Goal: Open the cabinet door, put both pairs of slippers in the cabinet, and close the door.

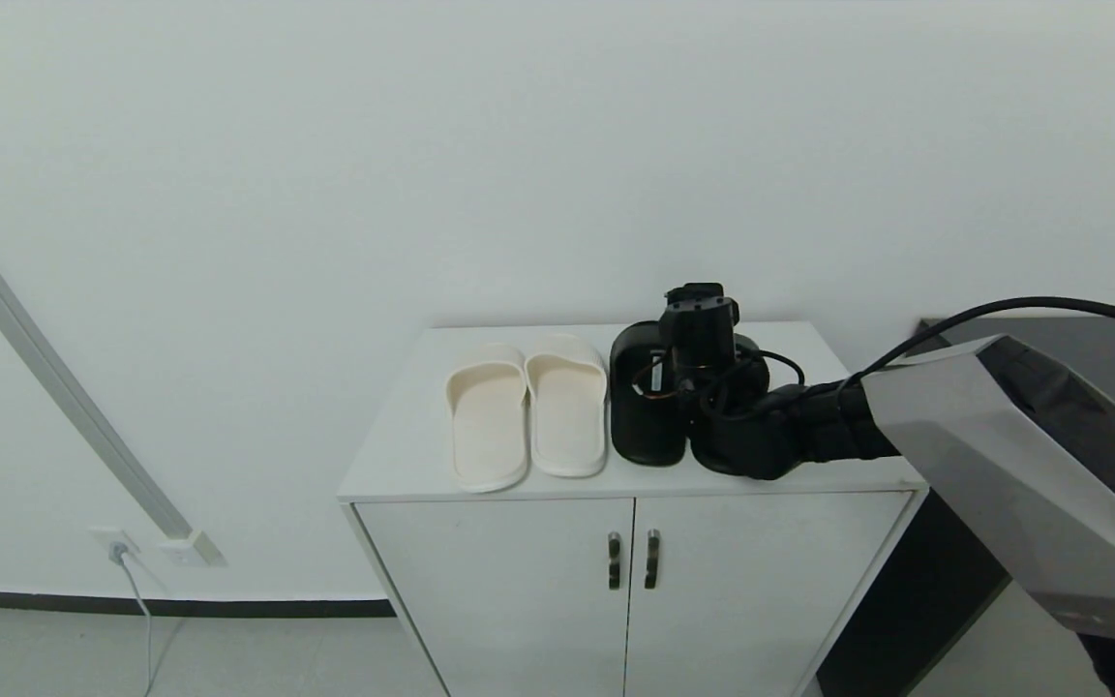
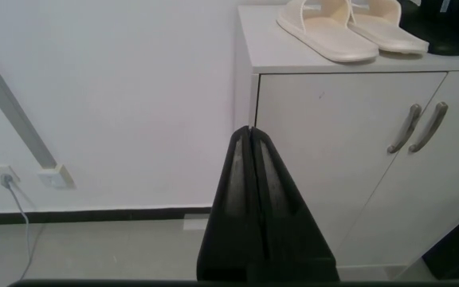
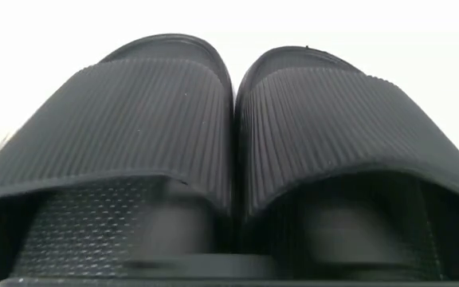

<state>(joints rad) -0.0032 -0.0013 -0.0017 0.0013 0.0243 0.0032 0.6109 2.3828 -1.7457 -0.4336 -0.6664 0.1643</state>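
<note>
A white cabinet (image 1: 403, 426) stands against the wall, both doors (image 1: 519, 600) closed and two dark handles (image 1: 614, 560) at the centre seam. On its top lie a pair of white slippers (image 1: 527, 411) and, to their right, a pair of black slippers (image 1: 640, 407). My right gripper (image 3: 245, 239) is over the black slippers (image 3: 154, 112), open, with one blurred finger (image 3: 166, 235) reaching under each strap. My left gripper (image 2: 250, 131) is shut and holds nothing. It hangs low in front of the cabinet's left side (image 2: 333, 143), apart from the handles (image 2: 405, 127). The white slippers (image 2: 349, 28) are above it.
A grey conduit (image 1: 35, 358) runs diagonally down the wall to a socket with a cable (image 1: 117, 552) left of the cabinet. A dark surface (image 1: 1099, 339) stands to the cabinet's right. Open floor lies in front and to the left.
</note>
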